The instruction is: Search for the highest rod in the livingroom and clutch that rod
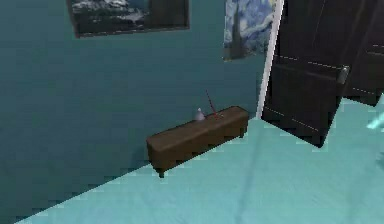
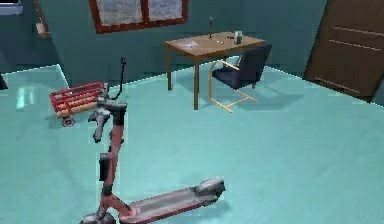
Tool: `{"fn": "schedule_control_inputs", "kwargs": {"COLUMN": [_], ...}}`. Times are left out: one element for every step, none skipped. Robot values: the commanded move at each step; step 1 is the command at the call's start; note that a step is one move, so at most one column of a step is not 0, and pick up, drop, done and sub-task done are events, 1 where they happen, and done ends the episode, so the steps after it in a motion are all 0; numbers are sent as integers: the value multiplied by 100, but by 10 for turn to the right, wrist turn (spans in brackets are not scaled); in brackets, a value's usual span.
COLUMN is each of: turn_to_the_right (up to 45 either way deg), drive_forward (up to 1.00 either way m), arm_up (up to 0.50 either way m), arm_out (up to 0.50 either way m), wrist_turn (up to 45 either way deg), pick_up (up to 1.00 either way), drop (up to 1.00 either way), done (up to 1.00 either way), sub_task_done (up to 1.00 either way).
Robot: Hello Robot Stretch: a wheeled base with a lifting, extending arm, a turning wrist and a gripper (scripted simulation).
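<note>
A thin, rod-like stick (image 1: 210, 102) leans up from the right end of a low dark wooden bench (image 1: 185, 140) against the teal wall, next to a small grey object (image 1: 201, 116). On a wooden desk (image 2: 205, 48) at the far side of the arm side view stands another thin upright stick (image 2: 212, 24), with a small pale cup-like item (image 2: 238, 37) near it.
A dark door (image 1: 315, 65) stands at the forward view's right, and two pictures (image 1: 128, 14) hang above the bench. In the arm side view a red and grey scooter (image 2: 120, 170) stands close in front, with a red wagon (image 2: 78, 100), a dark chair (image 2: 243, 72) and a brown door (image 2: 350, 45).
</note>
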Motion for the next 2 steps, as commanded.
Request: {"fn": "schedule_control_inputs", "kwargs": {"turn_to_the_right": [0,450], "drive_forward": [80,0], "arm_up": [0,0], "arm_out": [0,0], "wrist_turn": [0,0], "pick_up": [0,0], "drop": [0,0], "done": [0,0], "sub_task_done": [0,0]}}
